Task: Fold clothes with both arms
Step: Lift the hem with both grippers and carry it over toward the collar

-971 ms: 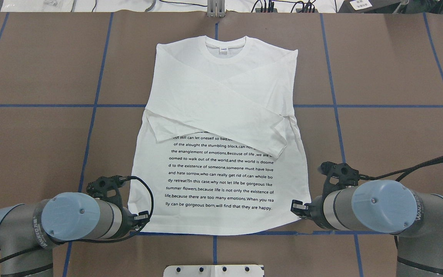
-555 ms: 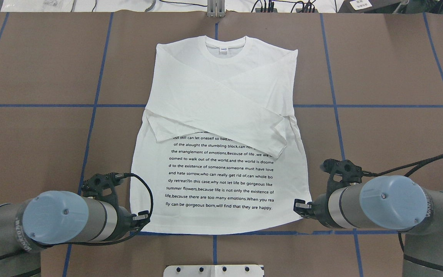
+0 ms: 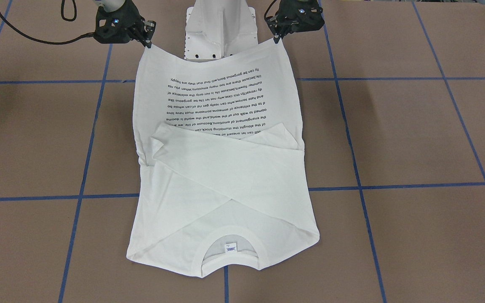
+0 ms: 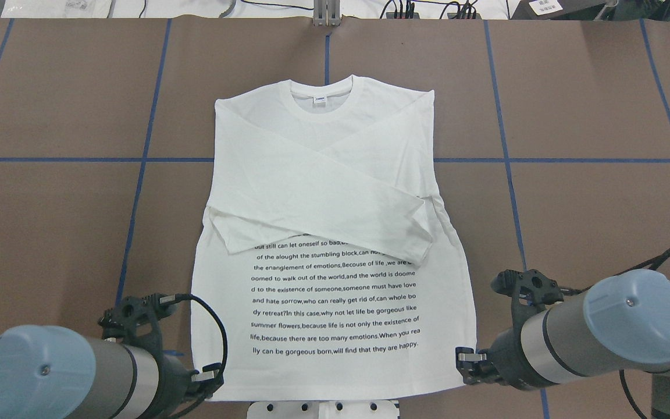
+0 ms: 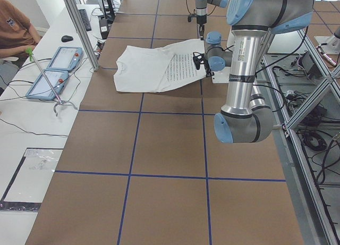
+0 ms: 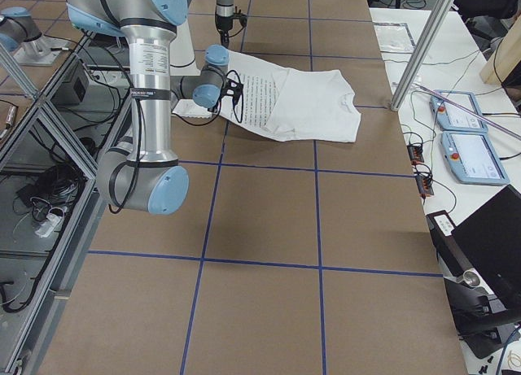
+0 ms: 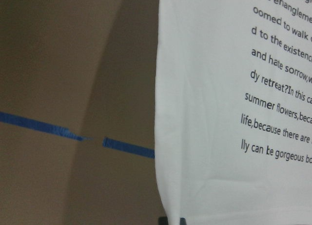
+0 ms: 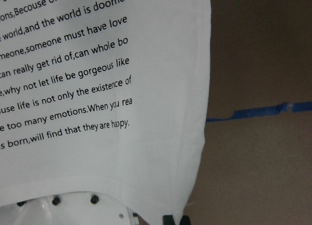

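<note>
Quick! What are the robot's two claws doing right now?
Left gripper: shut on a hem corner of the shirt.
Right gripper: shut on the other hem corner.

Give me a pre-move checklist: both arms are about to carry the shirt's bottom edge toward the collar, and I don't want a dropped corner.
1. Left claw shut on a bottom corner of the white long-sleeved cotton shirt: ok.
2. Right claw shut on the other bottom corner: ok.
3. Hem spread between them, no bunching: ok.
4. Sleeves crossed flat over the chest: ok.
5. Collar end flat on the brown table: ok.
6. How deep each claw bites the fabric: cannot tell.
</note>
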`<state>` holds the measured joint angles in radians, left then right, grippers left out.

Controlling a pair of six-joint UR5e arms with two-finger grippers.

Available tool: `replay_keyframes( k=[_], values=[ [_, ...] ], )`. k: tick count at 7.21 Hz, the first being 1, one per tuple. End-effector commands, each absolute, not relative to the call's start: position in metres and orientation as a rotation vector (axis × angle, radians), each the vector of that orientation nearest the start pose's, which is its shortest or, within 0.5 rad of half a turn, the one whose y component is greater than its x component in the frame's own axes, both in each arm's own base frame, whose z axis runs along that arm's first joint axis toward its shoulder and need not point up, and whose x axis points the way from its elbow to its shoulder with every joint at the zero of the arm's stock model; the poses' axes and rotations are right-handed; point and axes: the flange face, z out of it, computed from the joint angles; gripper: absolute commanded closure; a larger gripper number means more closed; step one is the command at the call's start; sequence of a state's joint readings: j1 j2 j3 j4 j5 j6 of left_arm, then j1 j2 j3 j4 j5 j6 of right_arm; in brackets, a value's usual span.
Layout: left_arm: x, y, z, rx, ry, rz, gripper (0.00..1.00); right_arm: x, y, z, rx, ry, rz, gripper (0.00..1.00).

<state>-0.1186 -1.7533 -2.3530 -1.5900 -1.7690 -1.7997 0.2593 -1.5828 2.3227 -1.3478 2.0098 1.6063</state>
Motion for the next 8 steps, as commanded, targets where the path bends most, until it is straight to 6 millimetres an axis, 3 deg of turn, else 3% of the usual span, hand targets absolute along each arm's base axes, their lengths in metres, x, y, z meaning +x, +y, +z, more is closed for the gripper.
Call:
replay_keyframes(
  k=[1, 2, 3, 4, 6, 8],
  values=[
    [0.39, -0.115, 0.198, -0.347, 0.96, -0.184, 1.0, -0.352, -0.166, 0.282, -0.467, -0.992, -0.049, 1.0],
    [0.388, -0.101, 0.196, -0.379, 0.937, -0.175, 1.0, -0.339, -0.161, 0.284, -0.49, -0.983, -0.059, 1.0],
    [0.387, -0.105, 0.199, -0.375, 0.93, -0.188, 1.0, -0.338, -0.163, 0.284, -0.486, -0.985, -0.052, 1.0],
    [0.386, -0.114, 0.2, -0.363, 0.932, -0.204, 1.0, -0.338, -0.181, 0.289, -0.457, -0.987, -0.006, 1.0],
    [0.366, -0.175, 0.193, -0.328, 0.972, -0.321, 1.0, -0.343, -0.257, 0.276, -0.338, -1.06, 0.107, 1.0],
    [0.332, -0.256, 0.203, -0.207, 0.977, -0.349, 1.0, -0.327, -0.328, 0.258, -0.237, -1.118, 0.196, 1.0]
  ],
)
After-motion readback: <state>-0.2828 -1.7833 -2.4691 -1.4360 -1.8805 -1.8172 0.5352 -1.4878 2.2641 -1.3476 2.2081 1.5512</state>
